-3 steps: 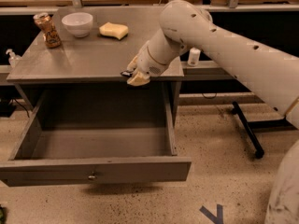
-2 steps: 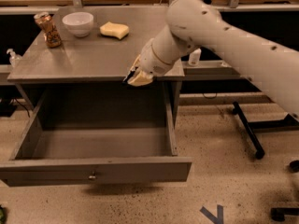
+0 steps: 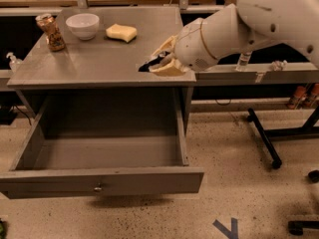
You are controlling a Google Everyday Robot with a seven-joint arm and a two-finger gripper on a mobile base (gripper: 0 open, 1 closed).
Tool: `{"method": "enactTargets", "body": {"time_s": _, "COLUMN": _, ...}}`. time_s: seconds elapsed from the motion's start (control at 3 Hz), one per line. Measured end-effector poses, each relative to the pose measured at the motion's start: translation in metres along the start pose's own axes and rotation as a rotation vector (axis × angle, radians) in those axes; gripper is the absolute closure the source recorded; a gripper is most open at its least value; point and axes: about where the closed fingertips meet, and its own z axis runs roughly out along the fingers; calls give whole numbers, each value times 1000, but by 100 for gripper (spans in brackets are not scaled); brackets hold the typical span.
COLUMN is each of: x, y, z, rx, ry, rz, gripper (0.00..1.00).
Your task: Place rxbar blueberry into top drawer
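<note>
gripper [image 3: 158,63], centre frame at the table [image 3: 89,63] edge, clenched on the rxbar blueberry [image 3: 148,66] (a dark sliver); carry it forward, lower into the open top drawer [image 3: 124,180], then release.

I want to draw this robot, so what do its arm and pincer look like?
The arm is fat, round and smooth white, like big tubes joined together, with a thin tan ring round the wrist and small dark dots higher up. The pincer at its end, over the grey table's front edge, is cream-coloured.
</note>
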Motion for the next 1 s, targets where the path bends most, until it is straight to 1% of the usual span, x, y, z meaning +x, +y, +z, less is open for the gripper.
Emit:
{"method": "enactTargets", "body": {"time_s": 0.33, "x": 3, "y": -1, "z": 13, "rx": -35, "ry": -65, "rz": 41, "gripper": 100}}
{"method": "enactTargets", "body": {"time_s": 0.67, "x": 8, "y": -3, "z": 42, "rx": -88, "ry": -96, "rz": 76, "gripper": 100}}
{"method": "enactTargets", "body": {"time_s": 1.0, "x": 10, "y": -1, "z": 63, "rx": -126, "ry": -114, "rz": 103, "gripper": 100}}
